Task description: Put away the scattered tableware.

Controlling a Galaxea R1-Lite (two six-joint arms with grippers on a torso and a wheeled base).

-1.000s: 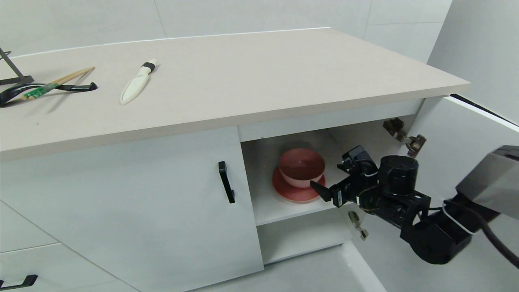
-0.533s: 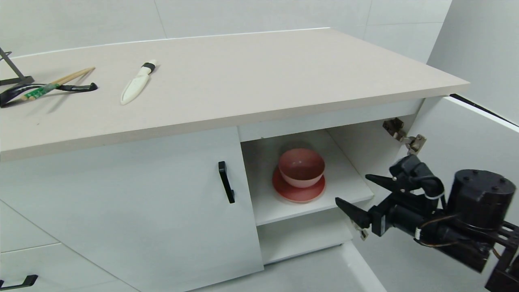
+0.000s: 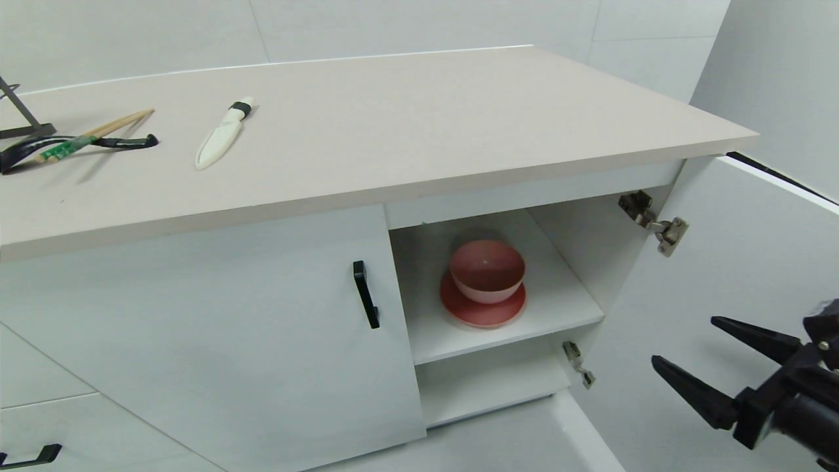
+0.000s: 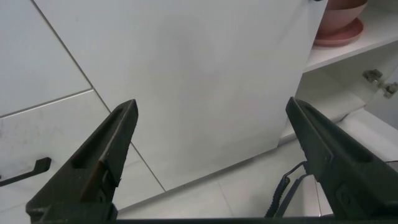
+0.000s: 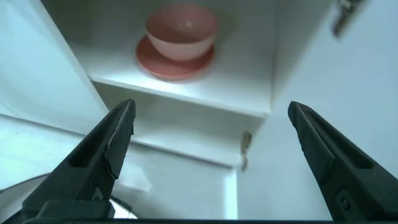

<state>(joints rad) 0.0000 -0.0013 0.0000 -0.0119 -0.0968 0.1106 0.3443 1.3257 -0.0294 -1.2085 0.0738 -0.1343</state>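
Observation:
A pink bowl [image 3: 487,269] sits on a red plate [image 3: 483,309] on the upper shelf of the open cabinet; both also appear as the bowl [image 5: 181,31] on the plate [image 5: 175,62] and as the bowl [image 4: 343,17]. My right gripper [image 3: 685,351] hangs open and empty outside the cabinet, to the right of and lower than the shelf. My left gripper [image 4: 211,121] is open and empty in front of the closed cabinet door [image 4: 186,81]. On the counter lie a white knife [image 3: 223,134] and wooden chopsticks [image 3: 92,133].
The right cabinet door [image 3: 734,288] stands swung open beside my right gripper, with hinges [image 3: 655,226] on the frame. The left door [image 3: 216,341] is closed, with a black handle [image 3: 366,294]. A black rack [image 3: 26,134] stands at the counter's far left.
My right gripper has drawn back out of the cabinet, away from the bowl, toward the lower right, and stayed open. Bowl and plate have not moved.

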